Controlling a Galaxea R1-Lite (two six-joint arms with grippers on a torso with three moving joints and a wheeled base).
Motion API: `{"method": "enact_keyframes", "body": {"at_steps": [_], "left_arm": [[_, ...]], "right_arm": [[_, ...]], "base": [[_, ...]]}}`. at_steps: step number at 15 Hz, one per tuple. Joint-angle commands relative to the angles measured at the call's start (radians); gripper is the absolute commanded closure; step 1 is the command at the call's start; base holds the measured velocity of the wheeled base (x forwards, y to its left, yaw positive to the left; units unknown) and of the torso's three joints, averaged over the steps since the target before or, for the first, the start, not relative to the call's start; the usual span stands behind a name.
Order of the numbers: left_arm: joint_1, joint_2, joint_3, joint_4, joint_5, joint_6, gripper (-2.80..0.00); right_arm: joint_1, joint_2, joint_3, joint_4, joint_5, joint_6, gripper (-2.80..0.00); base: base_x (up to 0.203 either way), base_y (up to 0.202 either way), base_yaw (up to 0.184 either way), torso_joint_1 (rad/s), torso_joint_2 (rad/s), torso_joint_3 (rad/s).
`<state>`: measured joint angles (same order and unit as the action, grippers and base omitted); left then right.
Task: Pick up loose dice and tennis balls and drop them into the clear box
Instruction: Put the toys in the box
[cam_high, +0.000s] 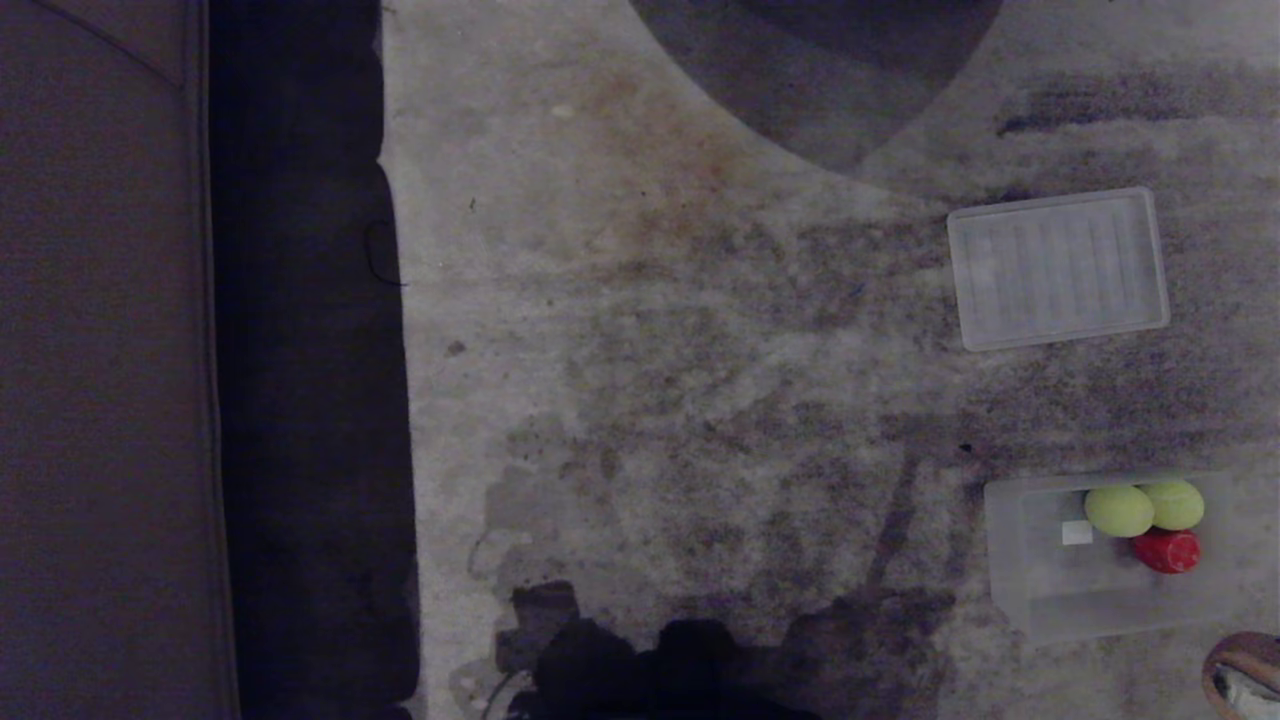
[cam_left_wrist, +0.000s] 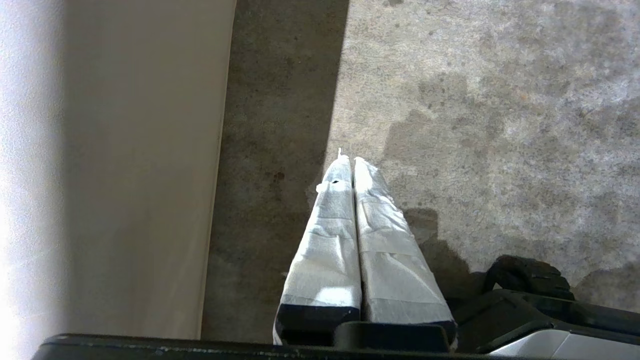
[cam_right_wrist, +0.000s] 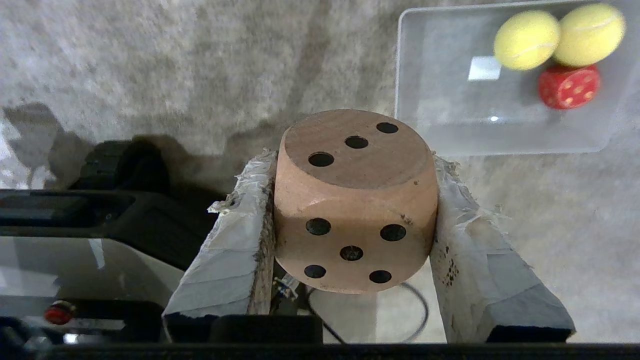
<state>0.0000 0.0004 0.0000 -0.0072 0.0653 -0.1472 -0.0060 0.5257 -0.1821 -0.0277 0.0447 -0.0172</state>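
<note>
The right gripper (cam_right_wrist: 352, 200) is clamped on a tan wooden die (cam_right_wrist: 355, 200), its two padded fingers (cam_right_wrist: 235, 240) pressing opposite flat faces while the three-pip face points away from the wrist; the die hangs above the carpet (cam_high: 650, 350), short of the clear box (cam_right_wrist: 425, 130). Being solid wood, it looks stiff and fairly weighty for its size, and its smooth faces and rounded corners could slip, so a hold square on two flat sides, as now, seems the safest. The box sits on the carpet toward the robot's right and already holds two tennis balls (cam_high: 1120, 510), touching each other, with a red die (cam_high: 1166, 551) right beside them near one end; the rest of the box is bare apart from a white label (cam_high: 1077, 533). A flat ribbed lid (cam_high: 1058, 268) lies apart, farther out. The left gripper (cam_left_wrist: 354, 162) is parked with fingers pressed together, holding nothing, beside a sofa (cam_high: 100, 400)
</note>
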Motion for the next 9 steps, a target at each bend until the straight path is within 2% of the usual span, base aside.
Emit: {"method": "enact_keyframes", "body": {"at_steps": [1, 5, 9], "left_arm": [[0.0, 0.0, 0.0, 0.0, 0.001, -0.002, 0.0], [0.0, -0.002, 0.0, 0.0, 0.001, -0.002, 0.0], [0.0, -0.002, 0.0, 0.0, 0.001, -0.002, 0.0]], "right_arm": [[-0.007, -0.205, 0.058, 0.005, 0.001, -0.002, 0.0], [0.007, -0.523, 0.143, -0.007, -0.004, -0.001, 0.0], [0.015, -0.527, 0.193, 0.0, -0.042, 0.029, 0.0]], "base": [[0.0, 0.0, 0.0, 0.0, 0.0, 0.0], [0.0, 0.0, 0.0, 0.0, 0.0, 0.0], [0.0, 0.0, 0.0, 0.0, 0.0, 0.0]]}}
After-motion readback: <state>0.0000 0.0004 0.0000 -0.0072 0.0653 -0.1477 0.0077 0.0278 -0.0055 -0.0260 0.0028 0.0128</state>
